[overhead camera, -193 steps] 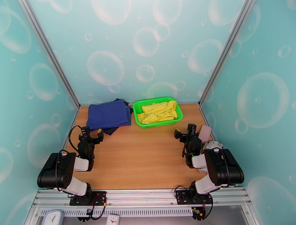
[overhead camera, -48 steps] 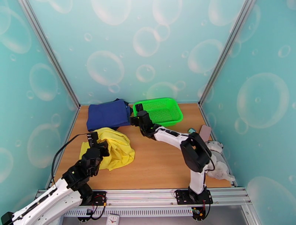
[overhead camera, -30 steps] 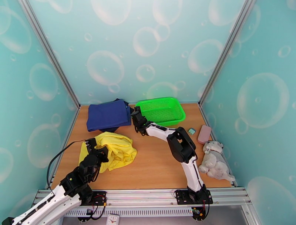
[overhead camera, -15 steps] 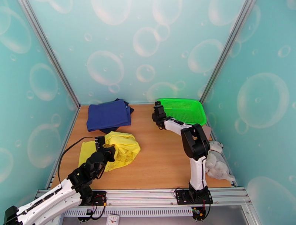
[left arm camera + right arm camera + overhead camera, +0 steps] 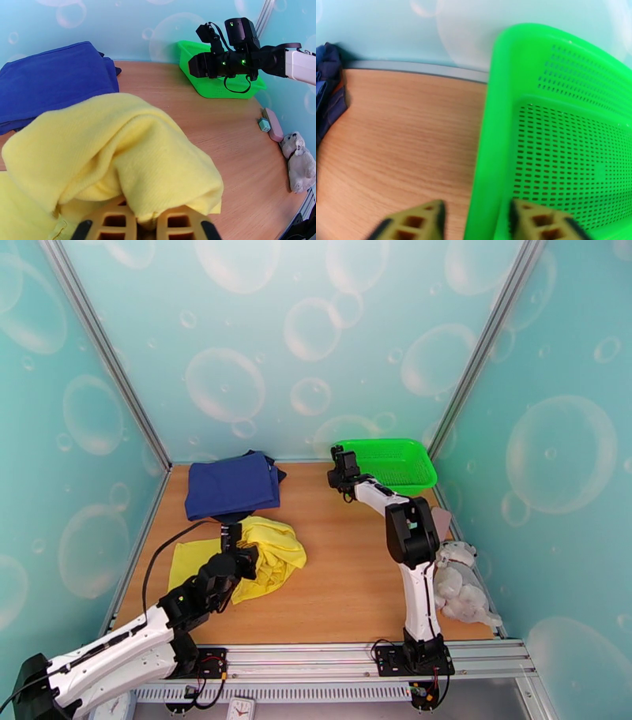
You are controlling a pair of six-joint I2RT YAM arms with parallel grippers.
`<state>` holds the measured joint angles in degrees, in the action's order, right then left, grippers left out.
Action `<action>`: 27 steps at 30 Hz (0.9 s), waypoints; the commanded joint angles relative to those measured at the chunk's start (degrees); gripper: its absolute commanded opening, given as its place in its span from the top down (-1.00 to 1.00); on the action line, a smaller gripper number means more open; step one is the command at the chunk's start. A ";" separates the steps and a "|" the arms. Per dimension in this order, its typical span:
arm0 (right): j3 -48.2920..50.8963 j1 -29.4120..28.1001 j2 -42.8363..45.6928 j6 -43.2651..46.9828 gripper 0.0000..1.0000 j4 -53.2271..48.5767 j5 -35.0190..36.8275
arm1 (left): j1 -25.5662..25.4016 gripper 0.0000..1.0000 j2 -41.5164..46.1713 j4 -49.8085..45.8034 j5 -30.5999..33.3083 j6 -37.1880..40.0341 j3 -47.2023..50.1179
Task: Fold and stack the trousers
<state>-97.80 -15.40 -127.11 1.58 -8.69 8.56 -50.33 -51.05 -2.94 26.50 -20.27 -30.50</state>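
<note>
Top external: high behind table (image 5: pixel 340 579) near edge, tilted down, green basket (image 5: pixel 391 465) far. Left wrist: low over table, well apart from basket (image 5: pixel 213 89), facing it. Right wrist: close above basket (image 5: pixel 501 118) rim, facing wall (image 5: pixel 395 27). Basket shared by all.

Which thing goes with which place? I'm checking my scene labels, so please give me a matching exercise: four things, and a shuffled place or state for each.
Things
1. trousers
2. basket
3. navy clothes
4. plush toy

Places or states
A. near right, lying by the wall
B. far left, folded in a stack
C. far right, empty, with the open right gripper astride its rim
D. left middle, crumpled, pinched by the left gripper

Pairs: 1-D, 2-C, 3-B, 4-A
</note>
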 commanded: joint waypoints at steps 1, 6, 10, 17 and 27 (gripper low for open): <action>4.75 -1.03 6.09 -0.19 -0.63 3.59 0.37 | -0.74 1.00 -6.52 8.26 -3.07 9.01 -5.53; 13.52 -2.91 19.24 -4.10 -0.86 7.43 1.99 | -0.72 0.61 -22.64 12.65 -14.23 21.49 -14.45; 23.03 -3.77 31.77 -12.50 -0.89 8.05 6.40 | -2.64 0.02 -30.32 22.54 -36.14 32.60 -16.29; 41.35 -2.64 49.25 -17.45 -0.95 8.53 4.92 | -7.73 -0.40 -17.93 32.60 -13.83 28.57 -4.39; 46.90 -25.82 50.62 -12.97 -0.97 -0.15 4.34 | 7.80 -0.49 -5.46 -6.26 -4.73 -6.20 1.72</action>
<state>-52.03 -34.85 -76.49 -12.21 -5.02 11.18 -44.86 -58.78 2.37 21.19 -15.53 -33.12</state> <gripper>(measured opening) 0.986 0.745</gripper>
